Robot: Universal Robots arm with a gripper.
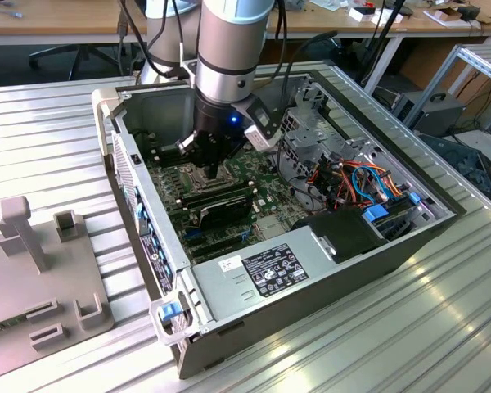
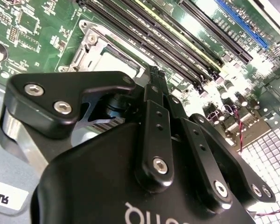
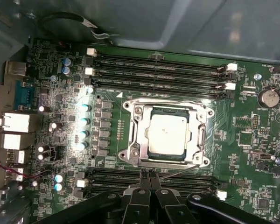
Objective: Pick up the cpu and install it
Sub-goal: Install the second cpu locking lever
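A: What does the exterior view give?
B: The arm reaches into the open computer case (image 1: 327,270), the gripper (image 1: 211,168) low over the motherboard (image 1: 254,184).
A: Second wrist view?
B: The fingers (image 2: 155,77) are pressed together, gripping nothing, just beside the socket frame (image 2: 91,49).
A: First wrist view?
B: The cpu (image 3: 167,134) lies flat in the socket (image 3: 135,140); the closed fingertips (image 3: 148,174) sit at its edge, over the memory slots (image 3: 112,175).

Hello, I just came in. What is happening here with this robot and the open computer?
A single robot arm reaches down into an open dark computer case, over its green motherboard. The small pale grey-tan square cpu already lies in the metal-framed socket between the long black memory slots. The black gripper sits just beside the socket with its fingertips together, holding nothing.
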